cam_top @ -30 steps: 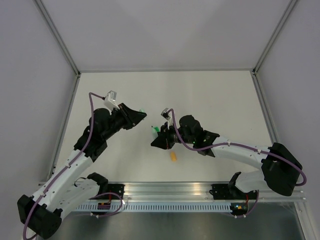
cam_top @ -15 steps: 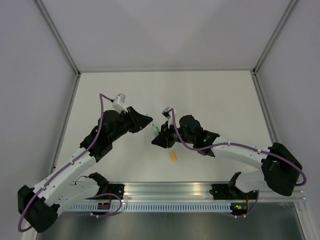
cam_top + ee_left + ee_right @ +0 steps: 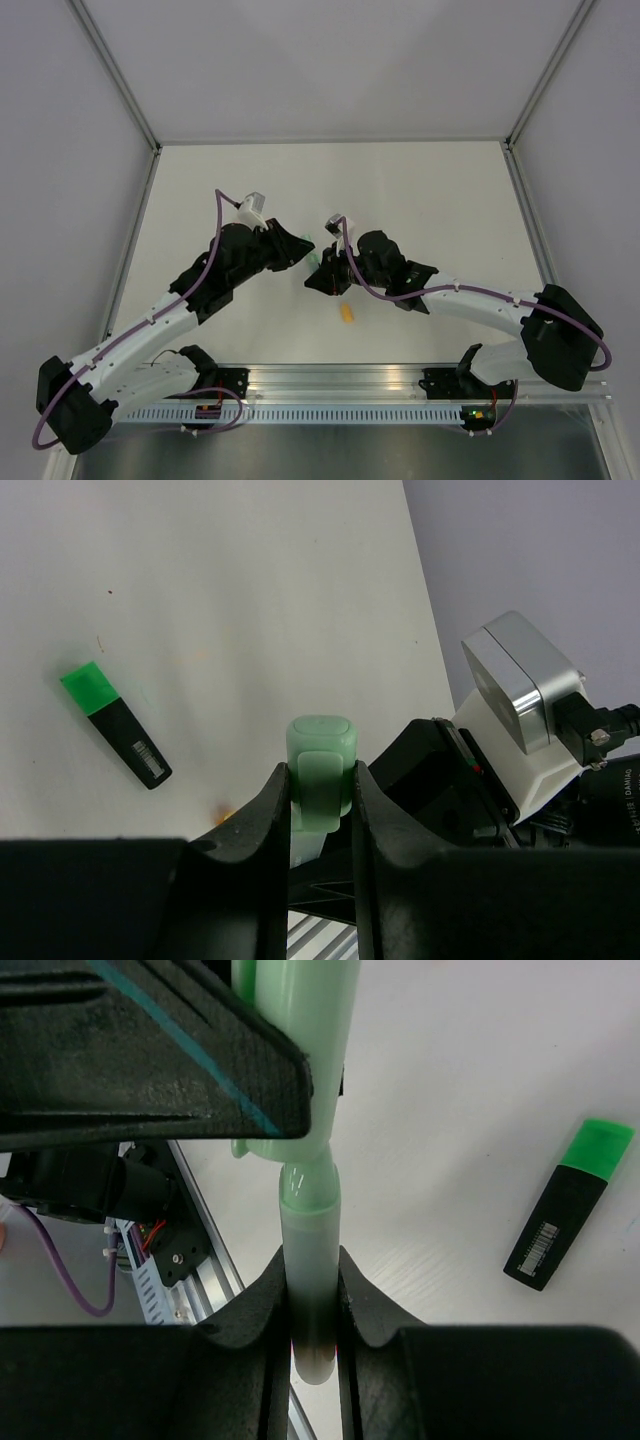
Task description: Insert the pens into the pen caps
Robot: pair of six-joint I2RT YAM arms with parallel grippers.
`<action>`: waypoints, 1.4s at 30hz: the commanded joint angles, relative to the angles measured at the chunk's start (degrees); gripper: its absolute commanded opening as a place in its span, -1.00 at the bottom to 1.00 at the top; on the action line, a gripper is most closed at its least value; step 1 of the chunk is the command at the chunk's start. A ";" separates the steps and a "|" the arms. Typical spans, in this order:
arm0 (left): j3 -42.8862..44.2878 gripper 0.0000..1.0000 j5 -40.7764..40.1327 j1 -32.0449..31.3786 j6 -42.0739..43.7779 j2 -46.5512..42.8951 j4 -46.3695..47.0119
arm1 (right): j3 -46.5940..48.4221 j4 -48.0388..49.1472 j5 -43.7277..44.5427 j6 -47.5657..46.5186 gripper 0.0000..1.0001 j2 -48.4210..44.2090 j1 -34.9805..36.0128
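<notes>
Top external: left gripper (image 3: pixel 303 243) apparently meets right gripper (image 3: pixel 314 279)

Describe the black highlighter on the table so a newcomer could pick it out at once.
On the white table, look just beside the right gripper. The black highlighter lies flat and loose there. Its black barrel, barcode label and bright green end set it apart from the pale green pen that gripper holds.
</notes>
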 commanded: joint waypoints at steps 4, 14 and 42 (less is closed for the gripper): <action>-1.35 -0.95 -3.10 -1.78 1.62 -1.02 -0.64 | 1.23 0.02 4.42 -1.45 -1.00 -0.04 0.13; -3.19 -0.89 -1.79 -1.96 3.90 -0.67 -1.01 | 0.44 -0.25 7.41 -2.50 -1.00 -2.59 0.13; -2.85 0.61 12.45 -1.87 14.62 -9.54 0.84 | -0.27 1.07 0.49 -4.70 -1.00 -7.32 0.13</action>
